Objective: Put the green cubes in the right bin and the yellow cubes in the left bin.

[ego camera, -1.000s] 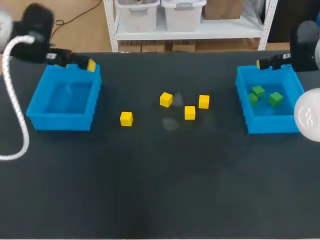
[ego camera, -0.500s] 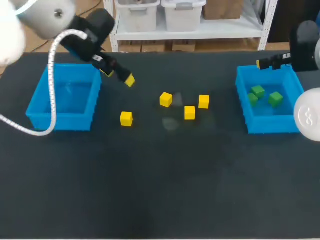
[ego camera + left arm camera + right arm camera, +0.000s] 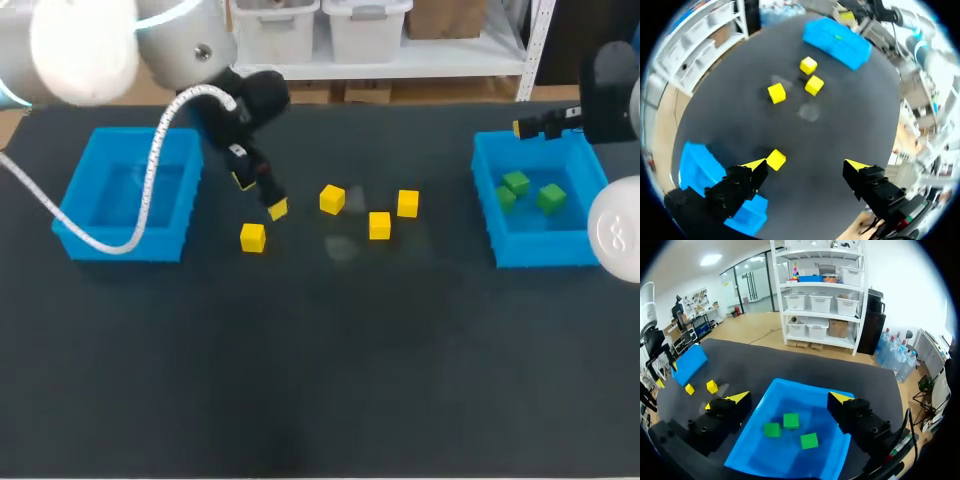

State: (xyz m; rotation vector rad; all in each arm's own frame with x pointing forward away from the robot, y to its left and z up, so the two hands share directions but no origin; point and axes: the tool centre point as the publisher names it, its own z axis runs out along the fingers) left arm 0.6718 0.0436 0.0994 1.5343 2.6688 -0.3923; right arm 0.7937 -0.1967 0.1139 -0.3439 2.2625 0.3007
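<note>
Head view: yellow cubes [image 3: 379, 225] were seen lying between the left bin [image 3: 128, 135] and the right bin [image 3: 540, 250], with the left gripper [image 3: 262, 195] held near the leftmost yellow cube [image 3: 253, 237].
Left wrist view: the jaws were spread, and the leftmost yellow cube [image 3: 776, 159] lay ungrasped beside one fingertip [image 3: 757, 164].
Right wrist view: the right gripper [image 3: 789, 397] was held released over three green cubes [image 3: 791, 420] in the right bin [image 3: 805, 386].

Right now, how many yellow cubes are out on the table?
4 yellow cubes: one by the left tool, three clustered mid-table. None appear hidden.
</note>
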